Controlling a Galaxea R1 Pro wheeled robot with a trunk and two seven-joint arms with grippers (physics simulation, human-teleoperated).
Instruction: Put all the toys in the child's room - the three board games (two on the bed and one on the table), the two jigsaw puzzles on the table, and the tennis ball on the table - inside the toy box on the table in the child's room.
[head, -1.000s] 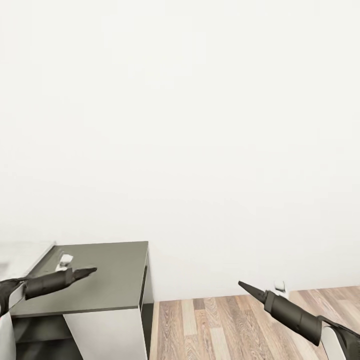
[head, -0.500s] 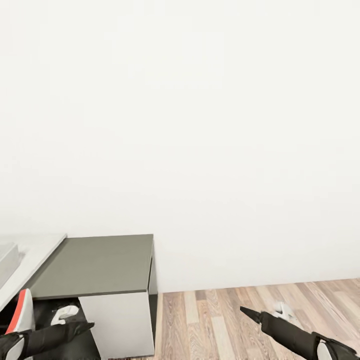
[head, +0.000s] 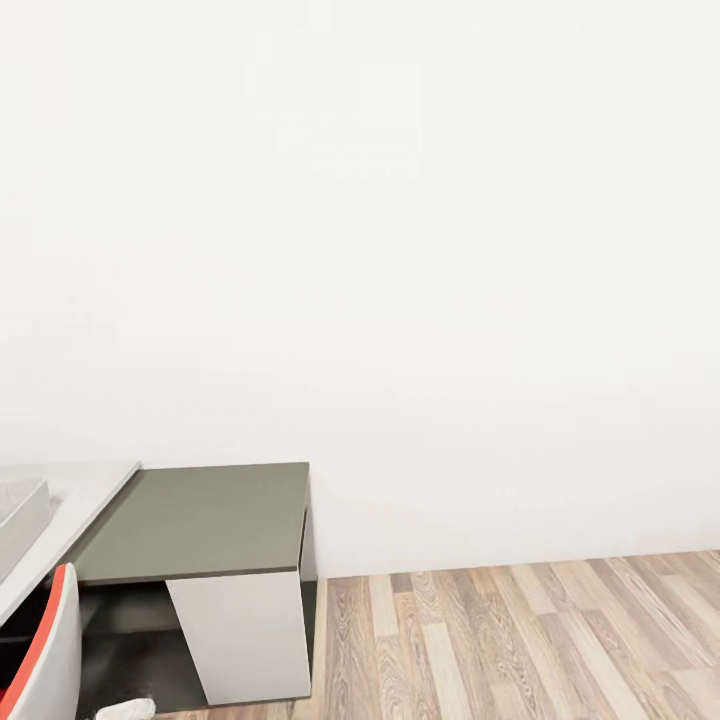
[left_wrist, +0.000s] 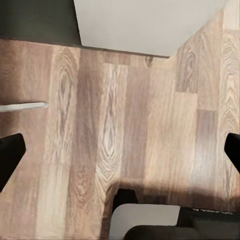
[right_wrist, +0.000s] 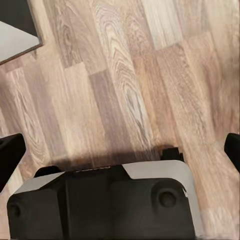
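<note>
Since a second ago both arms have dropped almost out of the head view, and the whole picture has shifted, so the camera itself has moved; the grey-topped desk (head: 200, 520) now sits slightly higher and further right in frame than it did.

None of the task's things is to be seen: no board game, jigsaw puzzle, tennis ball or toy box. Their whereabouts cannot be established from these pictures.

Left gripper (left_wrist: 120, 150): its two dark fingertips (left_wrist: 10, 155) show at opposite sides of the left wrist view, spread wide, with nothing between them but wooden floor (left_wrist: 125, 110). Right gripper (right_wrist: 120, 150): fingertips (right_wrist: 9, 152) likewise far apart in the right wrist view, nothing held, floor beneath. Both wrist views look down on planks, with part of the robot's own base (right_wrist: 105, 200) showing.

Surroundings, head view: the desk stands against a plain white wall (head: 400, 250), its top bare as far as visible, its right edge above a white side panel (head: 245, 630). A paler surface (head: 60, 500) adjoins the desk's left edge. At the lower left corner of the picture there is a white-and-red curved object (head: 45, 650), unidentified, and a small white part of the robot's own left gripper.

Judgement: the robot is in transit or turning, with no toy in hand. The next move calls for bringing the table or bed into view before any reach.
</note>
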